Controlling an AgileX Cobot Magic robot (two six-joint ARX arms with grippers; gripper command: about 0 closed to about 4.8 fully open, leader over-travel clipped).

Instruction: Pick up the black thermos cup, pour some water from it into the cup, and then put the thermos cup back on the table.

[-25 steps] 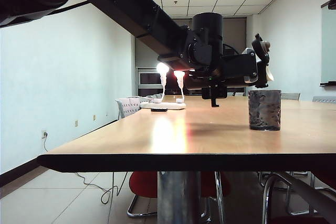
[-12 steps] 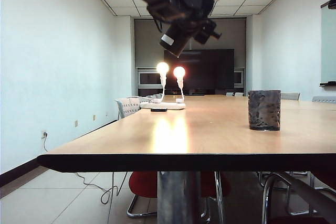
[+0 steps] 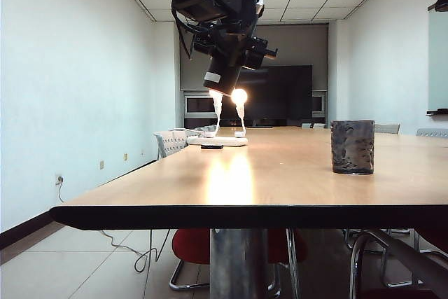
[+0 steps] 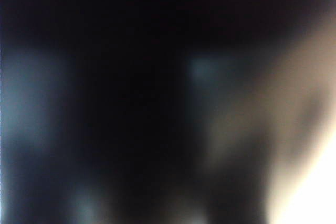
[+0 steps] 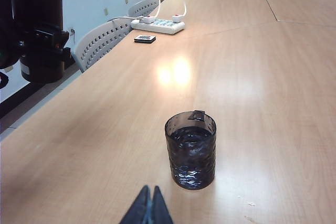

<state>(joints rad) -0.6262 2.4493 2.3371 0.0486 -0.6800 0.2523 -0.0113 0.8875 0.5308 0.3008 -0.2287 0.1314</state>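
Thermos (image 3: 222,75) first: you have it in the left gripper (image 3: 234,50), high above the table (image 3: 280,166) near its left side, base down and tilted a little, the white label showing near the bottom. It hangs well apart from the cup (image 3: 353,146), which stands upright on the right part of the table; in the right wrist view the cup (image 5: 191,149) appears to hold dark liquid already (hard to be sure through the mottled wall).

Judging from that, the step in hand is the set-down. Bring the flask closer to vertical before you lower it, so the base meets the wood flat and not on an edge. Choose a bare patch well clear of the cup and of the power strip (image 5: 158,25) and small black device (image 5: 144,38) farther back. Lower slowly, and release only once the base sits flat.

Your left arm reaches in from the upper left, wrist bent so the jaws clamp the flask's upper body; the left wrist view is only dark blur, so lean on the exterior view. The right gripper (image 5: 147,208) waits high over the table just short of the cup, fingertips pressed together, holding nothing.
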